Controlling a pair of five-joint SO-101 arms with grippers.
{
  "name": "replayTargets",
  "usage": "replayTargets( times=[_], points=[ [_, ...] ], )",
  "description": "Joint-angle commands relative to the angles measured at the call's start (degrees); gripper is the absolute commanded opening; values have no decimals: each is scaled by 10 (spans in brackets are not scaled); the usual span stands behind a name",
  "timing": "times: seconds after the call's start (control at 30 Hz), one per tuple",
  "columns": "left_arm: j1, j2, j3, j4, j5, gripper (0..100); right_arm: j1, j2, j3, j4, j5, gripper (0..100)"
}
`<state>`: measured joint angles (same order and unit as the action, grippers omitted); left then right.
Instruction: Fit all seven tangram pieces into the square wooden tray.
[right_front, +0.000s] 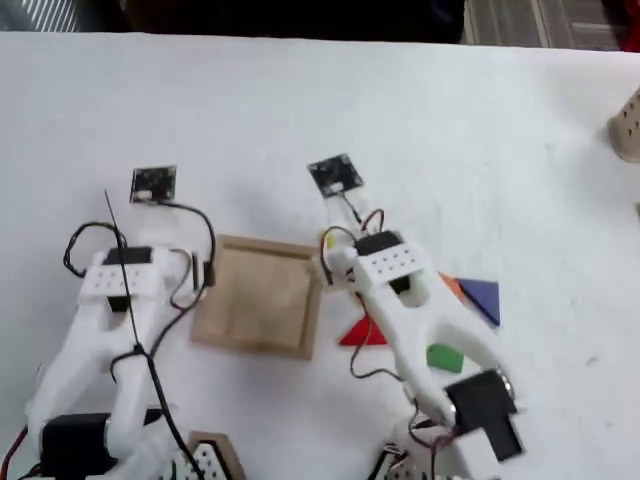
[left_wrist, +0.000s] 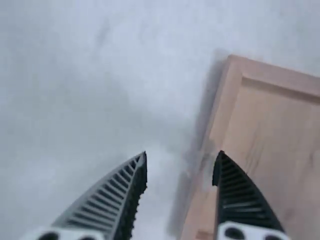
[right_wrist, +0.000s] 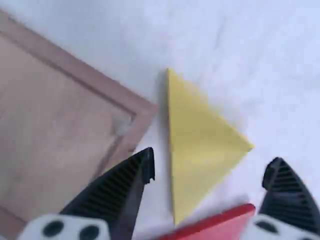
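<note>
Now: yellow triangle (right_wrist: 200, 145) pick, tray (right_wrist: 90, 77) bare.
Your right gripper (right_wrist: 210, 160) hangs spread astride the yellow triangle beside the tray corner, ready to clamp; your left gripper (left_wrist: 181, 156), also spread, hovers over the tray's rim.

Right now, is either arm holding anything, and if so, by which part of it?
Nothing is held. The left tool is open over the tray edge. The right tool is open over the yellow triangle, not closed on it.
</note>
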<state>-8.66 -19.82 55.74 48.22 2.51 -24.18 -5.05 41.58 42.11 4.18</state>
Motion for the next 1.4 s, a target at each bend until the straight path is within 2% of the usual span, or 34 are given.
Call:
replayTargets(
  times=[0.0, 0.17, 0.3, 0.77, 1.03, 1.37],
  points=[
    [-6, 1, -28, -13, 2, 220, -5, 34, -41, -2, 11, 341],
    [-4, 1, -28, -13, 2, 219, -3, 65, -79, 50, 23, 341],
    [-4, 1, -28, -13, 2, 219, -1, 66, -83, 45, 43, 341],
    [-3, 1, -28, -12, 2, 219, 7, 79, -98, 35, 44, 341],
    [-3, 1, -27, -12, 1, 219, 15, 139, -171, 93, 44, 341],
    [-3, 1, -27, -11, -17, 218, 21, 141, -176, 102, 44, 341]
  ],
)
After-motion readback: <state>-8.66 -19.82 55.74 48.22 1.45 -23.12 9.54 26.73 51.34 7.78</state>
